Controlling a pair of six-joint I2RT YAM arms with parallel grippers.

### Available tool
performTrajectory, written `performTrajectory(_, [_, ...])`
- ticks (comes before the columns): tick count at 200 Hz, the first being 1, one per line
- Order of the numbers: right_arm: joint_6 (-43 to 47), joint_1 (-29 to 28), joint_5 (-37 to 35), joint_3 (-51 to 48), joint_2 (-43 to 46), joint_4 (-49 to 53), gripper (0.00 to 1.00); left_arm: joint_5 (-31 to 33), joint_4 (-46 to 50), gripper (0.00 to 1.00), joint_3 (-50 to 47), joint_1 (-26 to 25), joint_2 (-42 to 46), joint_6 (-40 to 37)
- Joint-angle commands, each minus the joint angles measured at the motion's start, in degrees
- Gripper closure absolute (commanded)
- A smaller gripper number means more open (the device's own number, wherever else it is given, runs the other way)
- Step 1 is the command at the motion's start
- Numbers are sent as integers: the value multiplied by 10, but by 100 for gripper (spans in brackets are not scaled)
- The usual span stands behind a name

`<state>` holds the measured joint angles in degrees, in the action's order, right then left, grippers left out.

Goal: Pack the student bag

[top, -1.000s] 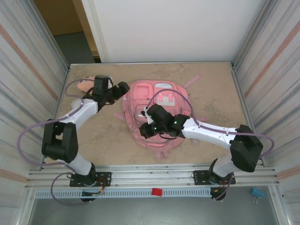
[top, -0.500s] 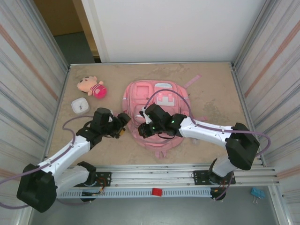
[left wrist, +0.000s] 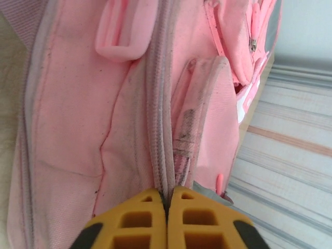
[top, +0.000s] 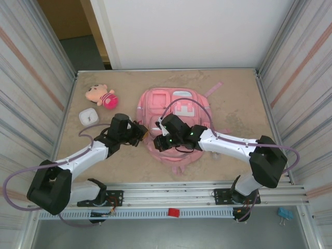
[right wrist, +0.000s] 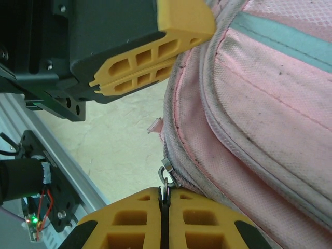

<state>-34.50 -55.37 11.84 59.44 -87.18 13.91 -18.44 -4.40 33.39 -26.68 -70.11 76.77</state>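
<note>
The student bag (top: pixel 179 122) is a big pink backpack lying flat mid-table, front pockets up. My left gripper (top: pixel 142 133) is at its left edge. In the left wrist view this gripper (left wrist: pixel 167 194) is shut, and the grey zipper seam (left wrist: pixel 162 129) of the student bag (left wrist: pixel 78 114) runs into the pinch. My right gripper (top: pixel 158 141) sits at the bag's front-left corner. Close up, the right gripper (right wrist: pixel 165 193) is shut on a metal zipper pull (right wrist: pixel 166 176) at the bag's rim (right wrist: pixel 249 119). The left gripper's fingers (right wrist: pixel 150 67) are just beyond it.
A small pink-and-tan plush doll (top: pixel 102 96) lies at the back left, with a small white box (top: pixel 88 116) in front of it. Bag straps (top: pixel 212 91) trail toward the back right. Striped curtain walls enclose both sides, and a rail (top: pixel 171 194) runs along the near edge.
The left arm swung from beside the doll at the back left down to the bag's left edge and closed in on its seam. The right arm barely moved.
</note>
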Motion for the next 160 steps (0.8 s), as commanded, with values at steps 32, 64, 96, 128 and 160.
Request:
performTrajectory(32, [12,43,21,-68,108,50,100,-49,94,100,12,123,7,-124])
performTrajectory(64, [40,127,30,-134,190,104,100,-91,149,100,22,203,4,-206])
performTrajectory(96, [66,213,80,-157,230,115,100,-94,200,100,55,229,10,-277])
performTrajectory(128, [88,214,144,-133,215,92,100,-59,244,43,82,197,51,-376])
performTrajectory(160, [100,207,185,-109,198,79,100,15,226,31,89,71,138,-569])
